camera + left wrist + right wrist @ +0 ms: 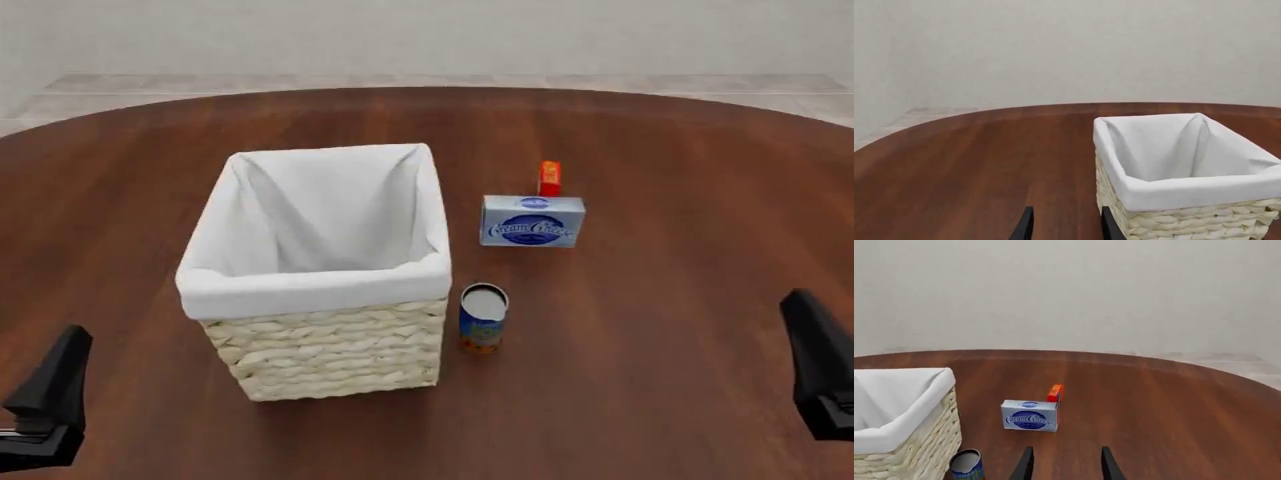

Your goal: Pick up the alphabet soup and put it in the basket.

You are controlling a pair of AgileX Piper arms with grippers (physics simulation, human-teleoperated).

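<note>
The alphabet soup (482,317) is a small round can. Its label is blue and turns orange-red at the bottom, and its flat top is silvery white. It stands on the brown table (667,330), a bit toward the near edge from the middle, just beside the basket's near right corner. I cannot tell if it touches the basket.

The basket (334,345) is big, woven and cream, with a white cloth folded over its rim. It sits left of the can.

The left gripper (1065,225) is down by the near left edge of the table. Its two dark fingers are apart with a gap between them, and nothing is in the gap. The right gripper (1065,464) is by the near right edge. Its fingers are apart too, and it holds nothing. Both are well away from the can.

The can stands straight up. Its long way goes up and down, and its round top faces up.

Farther back from the can is a blue and white cream cheese box (533,221). A small orange-red box (549,178) stands just behind it.
</note>
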